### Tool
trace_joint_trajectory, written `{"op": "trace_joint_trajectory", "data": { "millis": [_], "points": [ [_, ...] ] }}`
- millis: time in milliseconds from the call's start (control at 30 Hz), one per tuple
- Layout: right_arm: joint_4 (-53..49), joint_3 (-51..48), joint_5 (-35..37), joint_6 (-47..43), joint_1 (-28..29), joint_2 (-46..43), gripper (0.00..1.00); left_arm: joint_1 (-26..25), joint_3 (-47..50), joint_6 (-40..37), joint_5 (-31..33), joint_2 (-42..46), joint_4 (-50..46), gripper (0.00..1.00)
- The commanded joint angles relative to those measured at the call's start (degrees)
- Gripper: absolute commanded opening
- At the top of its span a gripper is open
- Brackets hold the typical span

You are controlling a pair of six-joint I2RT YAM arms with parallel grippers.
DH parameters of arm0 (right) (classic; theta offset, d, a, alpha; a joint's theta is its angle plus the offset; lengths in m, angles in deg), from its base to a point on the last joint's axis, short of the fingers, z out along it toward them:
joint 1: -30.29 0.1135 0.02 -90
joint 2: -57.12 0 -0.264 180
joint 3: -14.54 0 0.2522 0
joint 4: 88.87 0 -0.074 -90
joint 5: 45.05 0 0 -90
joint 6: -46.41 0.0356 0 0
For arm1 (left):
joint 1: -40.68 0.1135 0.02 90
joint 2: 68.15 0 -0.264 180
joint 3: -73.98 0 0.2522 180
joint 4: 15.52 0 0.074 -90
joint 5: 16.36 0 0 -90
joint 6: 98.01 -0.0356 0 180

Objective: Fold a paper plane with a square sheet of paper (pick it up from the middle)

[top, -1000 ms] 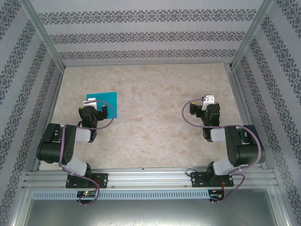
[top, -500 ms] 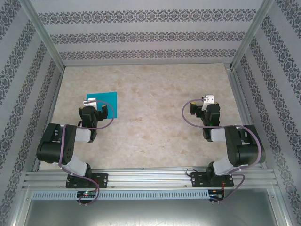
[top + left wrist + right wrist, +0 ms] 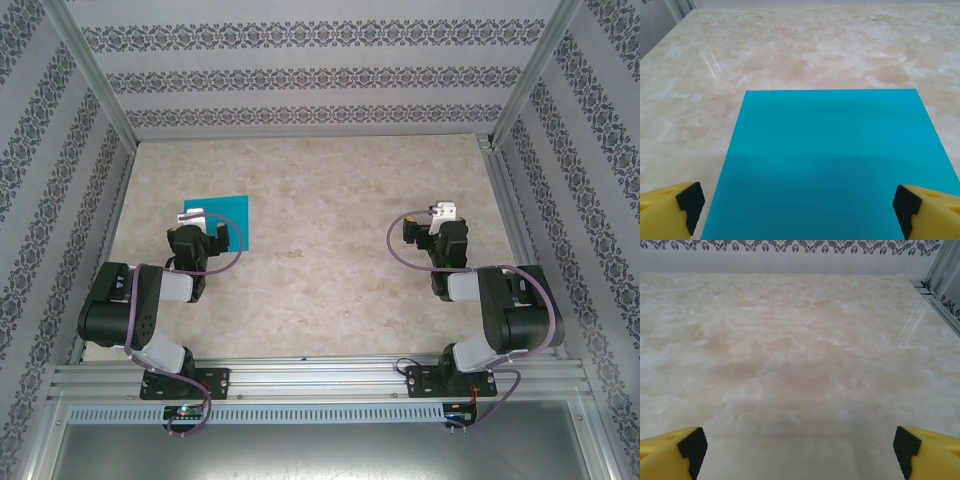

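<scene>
Near the left edge of the worktop (image 3: 340,190), our left tool (image 3: 799,206) hangs spread over the flat, unfolded square sheet of paper (image 3: 832,150). Our right tool (image 3: 799,445), also spread, holds nothing. We judge pickup comes next: pinch the sheet's middle.

From high behind we overlook the whole table (image 3: 330,290); our wrist cameras skim low and forward, the left sharing the sheet of paper (image 3: 830,165).
</scene>
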Motion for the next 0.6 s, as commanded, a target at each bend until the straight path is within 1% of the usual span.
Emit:
{"op": "trace_joint_trajectory", "data": {
  "millis": [0,233,300,333,367,433,467,500,567],
  "points": [
    [0.0,0.8,-1.4,0.2,-0.5,-0.9,0.98,0.4,-0.3,-0.4,-0.5,0.4,2.1,1.00],
    [0.3,0.7,-2.5,0.6,-1.1,-0.8,0.98,0.4,-0.3,-0.4,-0.5,0.4,2.1,1.00],
    [1.0,0.1,-5.7,-0.8,-1.1,-1.6,0.98,0.3,0.5,-0.9,-1.5,1.1,3.2,1.00],
    [1.5,-0.6,-5.6,-1.4,-0.6,-2.4,0.98,0.4,1.3,-1.2,-2.4,2.2,4.0,1.00],
    [3.7,-2.6,-3.7,-1.8,0.2,-3.3,0.98,0.4,2.0,-1.2,-2.3,4.5,3.3,1.00],
    [6.3,-5.2,-1.3,-1.6,0.8,-5.6,0.98,0.5,1.1,0.7,0.1,10.9,-5.0,1.00],
    [4.9,-5.7,-0.5,-1.4,1.1,-8.3,0.98,0.7,0.1,1.5,-0.1,14.6,-10.3,1.00],
    [0.6,-5.2,0.5,-0.7,1.4,-11.6,0.98,0.9,-0.9,2.8,-0.9,18.2,-15.0,1.00],
    [-17.0,-0.6,1.5,3.5,1.3,-18.7,0.98,1.1,-3.5,7.2,-1.0,24.5,-24.3,1.00]
  ]
}}
